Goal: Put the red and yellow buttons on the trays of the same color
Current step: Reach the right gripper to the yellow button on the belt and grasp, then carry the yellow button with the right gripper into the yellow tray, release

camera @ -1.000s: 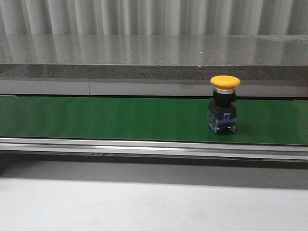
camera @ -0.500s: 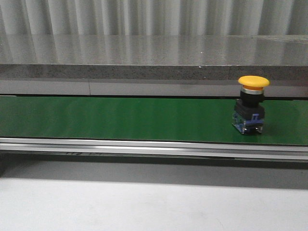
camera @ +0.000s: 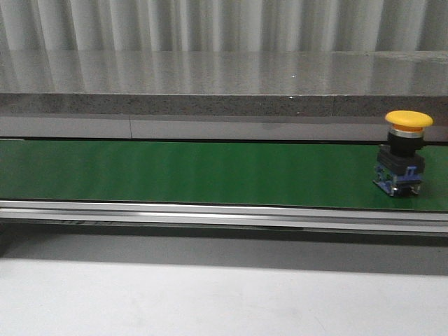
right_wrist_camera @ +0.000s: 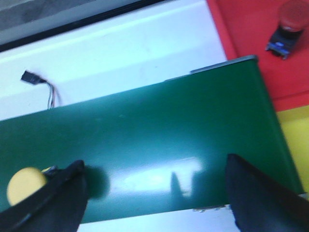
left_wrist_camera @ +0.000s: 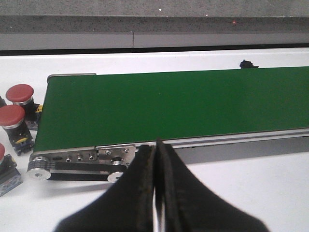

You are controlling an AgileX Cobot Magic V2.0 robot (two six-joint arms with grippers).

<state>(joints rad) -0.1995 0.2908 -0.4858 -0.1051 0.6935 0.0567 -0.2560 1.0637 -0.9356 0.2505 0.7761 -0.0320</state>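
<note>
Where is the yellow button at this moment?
In the front view, the yellow button stands upright on the green belt, near its right end. The right wrist view shows it beside one finger of the open right gripper.

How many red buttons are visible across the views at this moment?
4. Three red buttons sit on the white table beside the conveyor's end in the left wrist view, the last cut by the frame edge. One stands on the red tray. More may lie out of frame.
</note>
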